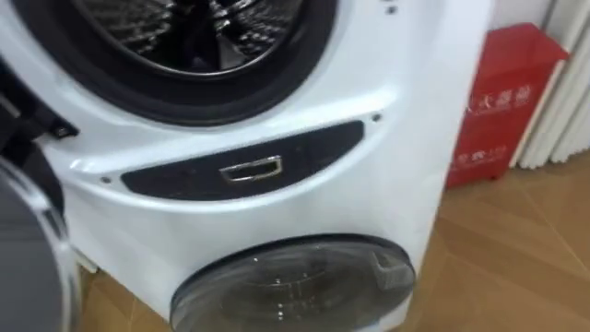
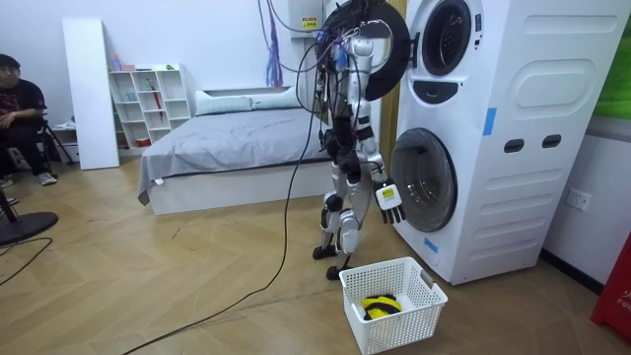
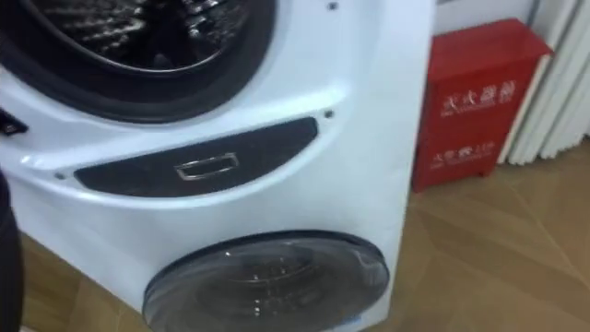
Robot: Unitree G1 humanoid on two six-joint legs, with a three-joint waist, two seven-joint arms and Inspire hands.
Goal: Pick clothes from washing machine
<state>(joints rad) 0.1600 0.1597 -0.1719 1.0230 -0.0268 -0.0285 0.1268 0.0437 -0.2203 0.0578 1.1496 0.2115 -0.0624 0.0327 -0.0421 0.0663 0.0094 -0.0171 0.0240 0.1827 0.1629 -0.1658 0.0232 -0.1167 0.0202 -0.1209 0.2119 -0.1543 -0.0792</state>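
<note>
Stands upright on the wooden floor [image 2: 148, 286], close before the white stacked washing machine [image 2: 513, 128], facing its front; upper door [image 2: 392, 54] open at head height, a dark ring on the room view's left of the opening. Right hand [image 2: 391, 200] hanging low by the hip, just before the rim of the closed lower door [image 2: 424, 182]; fingers slack and pointing down, nothing in them.

Seen from the head: steel drum [image 1: 184, 32] at top left, ribbed and shiny, with a dark patch in its middle (cloth or shadow, cannot tell); below it a dark curved panel [image 1: 244, 161] with a small chrome handle [image 1: 251, 170]; lower still, the round glass of the lower door. To the right of the machine, a red cabinet [image 1: 502, 101] with two rows of pale characters, too blurred to make out. On the machine's side, a short blue label strip [image 2: 488, 120]; any lettering too small to tell.

On the floor near the feet, below the lower door: a white laundry basket [image 2: 404, 327], with a yellow-and-dark garment [image 2: 380, 306] lying at its bottom. Far off at the room view's left: a bed [image 2: 237, 138] under a grey cover; a white shelf unit [image 2: 148, 99]; a person [image 2: 20, 108] sitting, well apart from the basket.
</note>
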